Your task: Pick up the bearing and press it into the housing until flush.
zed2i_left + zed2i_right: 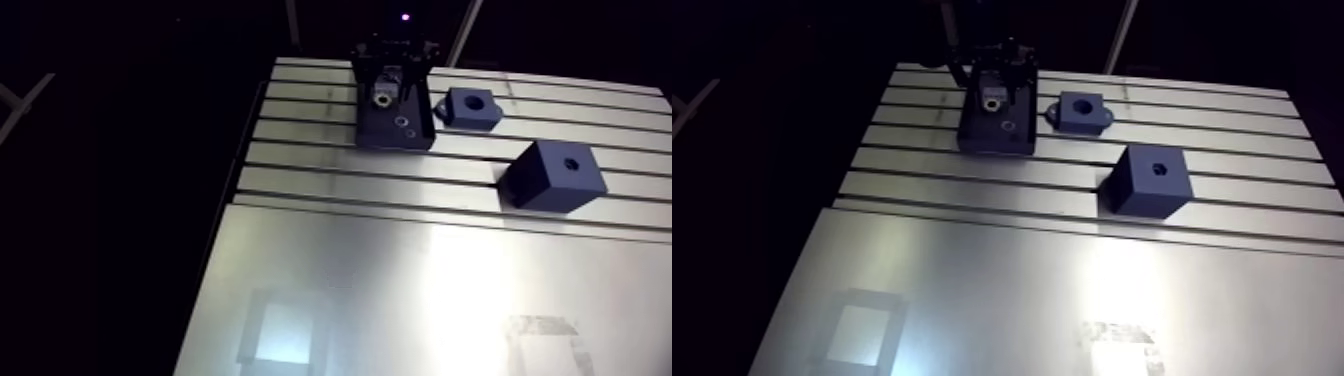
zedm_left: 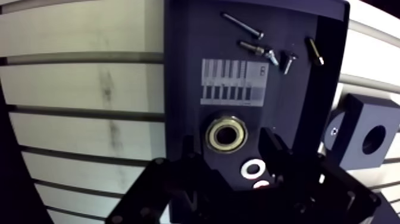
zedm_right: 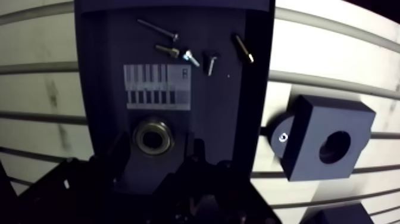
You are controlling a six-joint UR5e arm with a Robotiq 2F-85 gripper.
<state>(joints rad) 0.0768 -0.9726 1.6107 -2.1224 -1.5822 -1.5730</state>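
While the bearing [image 2: 226,134] lies flat on the middle of the tray [image 2: 184,71] floor, between the spread fingers of the gripper [image 2: 227,144] and apparently ungripped, an off-centre close would likely skid it toward the tray's washer [image 2: 253,169] or tilt it.

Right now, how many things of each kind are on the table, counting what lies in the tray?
Bearing: 1
Washers: 2
Screws: 5
Dark blue blocks: 2, the housing with the large bore and the cube with the small hole
Dark tray: 1
Total: 11
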